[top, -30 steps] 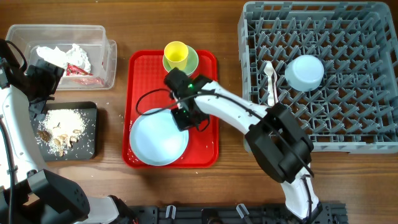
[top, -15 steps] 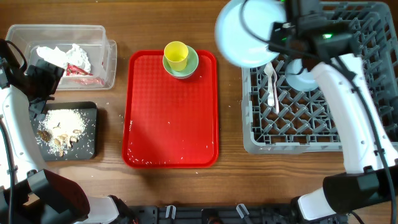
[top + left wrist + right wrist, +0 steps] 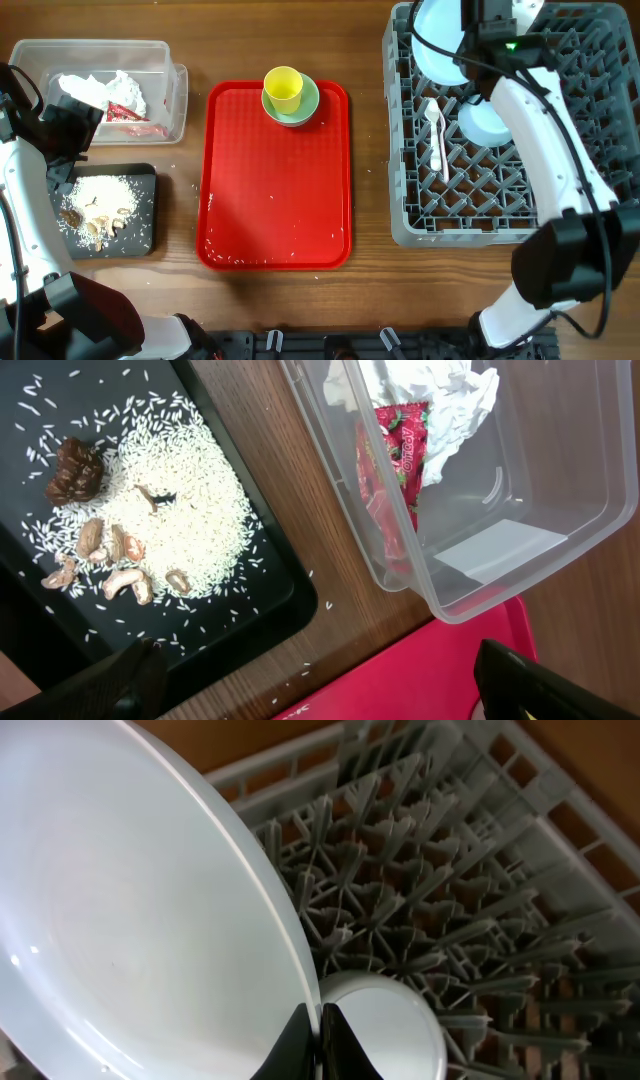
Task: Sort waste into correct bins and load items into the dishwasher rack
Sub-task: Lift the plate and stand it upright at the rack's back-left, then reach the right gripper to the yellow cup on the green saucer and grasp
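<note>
Two arms: the right gripper [image 3: 312,1036] is at the top right of the overhead view. The left gripper [image 3: 325,685] is far at the left edge.
Right jaws: shut tight on the rim of the light blue plate [image 3: 438,45].
Left jaws: wide apart and holding nothing, above the edge of the black tray [image 3: 40,385] and the clear tub [image 3: 560,480].
Plate: it stands on its edge, tilted, over the top left corner of the dishwasher rack [image 3: 400,232]. It looks like it is not let go yet.
In the rack: the light blue bowl [image 3: 478,126] sits just below the plate, with a white spoon [image 3: 436,125] to its left.
Not loaded yet: the yellow cup [image 3: 283,88] stands inside the pale green bowl [image 3: 311,99] at the top of the red tray [image 3: 275,200].
Waste: white napkins [image 3: 430,390] and a red wrapper [image 3: 398,455] lie in the tub. Food scraps [image 3: 150,510] lie in the black tray.
Step now: probably putting the plate into the rack.
Next move: the plate should slide down between two rows of pegs, clear of the bowl, and only then should the jaws open.
</note>
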